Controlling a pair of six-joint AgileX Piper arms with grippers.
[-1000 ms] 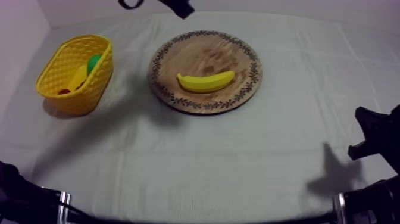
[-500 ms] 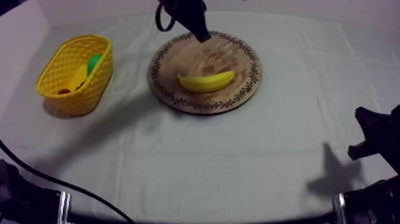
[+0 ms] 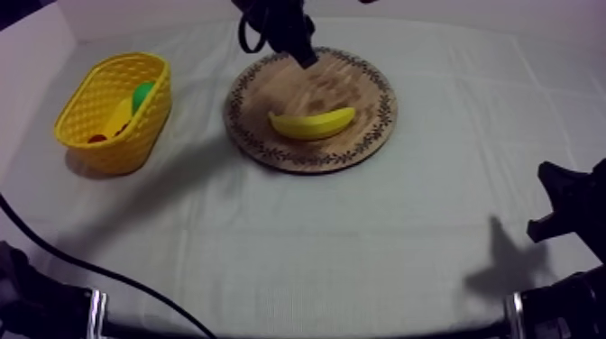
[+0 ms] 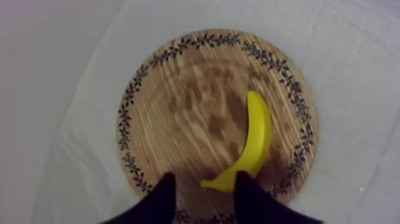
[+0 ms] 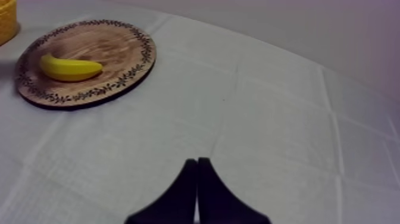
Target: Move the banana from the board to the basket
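Observation:
The yellow banana (image 3: 311, 123) lies on the round wooden board (image 3: 343, 81), near its front half. My left gripper (image 3: 304, 54) hangs above the board's far left rim. From the left wrist the banana (image 4: 253, 143) curves across the board (image 4: 178, 119), and my left gripper (image 4: 202, 192) is open, its black fingers (image 4: 162, 196) apart with the banana's near tip just beyond them. The yellow basket (image 3: 86, 113) stands at the table's left. My right gripper (image 3: 564, 207) rests low at the right; its fingers (image 5: 197, 179) lie together as a wedge, far from the banana (image 5: 68, 67).
Inside the basket lie a green fruit (image 3: 142, 93), a yellowish piece (image 3: 120, 115) and a small red fruit (image 3: 96, 139). The basket's corner (image 5: 6, 18) shows beyond the board (image 5: 101, 44) from the right wrist. Grey-white cloth spreads between board and basket.
My left arm has come down from the table's far edge to above the board's far left rim. The banana, the basket and my right arm have not moved.

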